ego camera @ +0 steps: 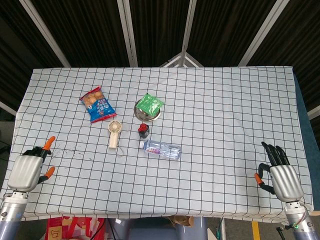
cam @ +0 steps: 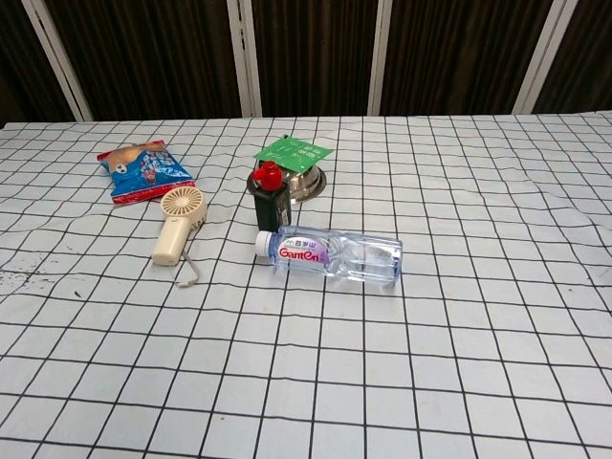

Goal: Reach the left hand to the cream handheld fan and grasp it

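The cream handheld fan [ego camera: 114, 133] lies flat on the checked tablecloth, round head toward the far side and handle toward me; in the chest view the fan [cam: 179, 222] shows left of centre with a thin wrist loop trailing from its handle. My left hand [ego camera: 27, 170] hovers at the table's near left corner, well short and left of the fan, holding nothing, its index finger pointing forward, its thumb apart and its other fingers curled down. My right hand [ego camera: 280, 175] stays at the near right corner, fingers spread and empty. Neither hand appears in the chest view.
A blue snack bag [ego camera: 97, 105] lies just beyond the fan. To the fan's right are a small dark bottle with a red cap [ego camera: 144, 131], a clear water bottle [ego camera: 162, 149] on its side, and a metal bowl [ego camera: 148, 113] with a green packet in it.
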Robot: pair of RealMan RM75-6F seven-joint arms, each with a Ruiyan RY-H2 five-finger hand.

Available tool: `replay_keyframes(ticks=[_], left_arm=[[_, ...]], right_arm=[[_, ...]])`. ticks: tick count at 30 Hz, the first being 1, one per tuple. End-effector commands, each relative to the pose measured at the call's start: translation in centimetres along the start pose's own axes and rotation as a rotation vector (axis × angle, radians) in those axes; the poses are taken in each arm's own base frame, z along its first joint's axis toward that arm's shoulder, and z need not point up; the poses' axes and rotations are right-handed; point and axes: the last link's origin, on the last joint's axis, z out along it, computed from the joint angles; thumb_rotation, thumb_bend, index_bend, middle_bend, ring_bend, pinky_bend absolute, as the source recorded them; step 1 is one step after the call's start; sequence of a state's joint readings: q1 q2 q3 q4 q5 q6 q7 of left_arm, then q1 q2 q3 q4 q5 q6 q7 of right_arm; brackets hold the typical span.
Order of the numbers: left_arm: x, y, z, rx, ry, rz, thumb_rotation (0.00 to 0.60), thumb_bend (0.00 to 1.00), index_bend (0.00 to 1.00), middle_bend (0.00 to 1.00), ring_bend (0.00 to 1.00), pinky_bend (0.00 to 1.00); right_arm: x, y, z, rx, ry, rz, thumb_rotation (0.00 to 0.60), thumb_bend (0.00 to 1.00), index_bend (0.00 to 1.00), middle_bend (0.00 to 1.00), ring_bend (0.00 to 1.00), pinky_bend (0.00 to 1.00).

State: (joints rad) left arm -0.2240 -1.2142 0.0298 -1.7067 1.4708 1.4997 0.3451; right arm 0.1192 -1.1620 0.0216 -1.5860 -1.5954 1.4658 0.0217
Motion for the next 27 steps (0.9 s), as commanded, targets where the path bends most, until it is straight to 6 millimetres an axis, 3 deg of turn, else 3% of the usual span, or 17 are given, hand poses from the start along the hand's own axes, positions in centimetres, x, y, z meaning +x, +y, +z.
replay_keyframes(ticks=[1, 5, 9, 18, 27], left_arm=[[-0.8, 2.5, 4.3, -0.041, -0.073, 0.007, 0.600, 0.78, 0.00, 0.83, 0.73, 0.81], [-2.2, 5.2, 7.6, -0.049, -0.165, 0.020, 0.600, 0.89, 0.00, 0.89, 0.79, 0.85], [-3.9, 8.5, 9.9, -0.058, -0.227, 0.037, 0.600, 0.91, 0.03, 0.90, 0.80, 0.86], [-6.2, 12.2, 11.3, -0.075, -0.276, 0.094, 0.600, 0.91, 0.05, 0.90, 0.80, 0.86], [-6.9, 12.9, 11.4, -0.065, -0.287, 0.113, 0.600, 0.91, 0.06, 0.90, 0.80, 0.86]], right_arm=[[0.0, 0.0, 0.0, -0.004, -0.002, 0.005, 0.600, 0.40, 0.00, 0.00, 0.00, 0.00], [0.0, 0.0, 0.0, -0.003, -0.006, 0.005, 0.600, 0.40, 0.00, 0.00, 0.00, 0.00], [0.1, 0.2, -0.1, -0.006, -0.006, 0.011, 0.600, 0.40, 0.00, 0.00, 0.00, 0.00], [0.1, 0.1, 0.0, 0.003, -0.007, 0.019, 0.600, 0.40, 0.00, 0.00, 0.00, 0.00], [0.1, 0.1, 0.0, 0.003, -0.009, 0.022, 0.600, 0.40, 0.00, 0.00, 0.00, 0.00]])
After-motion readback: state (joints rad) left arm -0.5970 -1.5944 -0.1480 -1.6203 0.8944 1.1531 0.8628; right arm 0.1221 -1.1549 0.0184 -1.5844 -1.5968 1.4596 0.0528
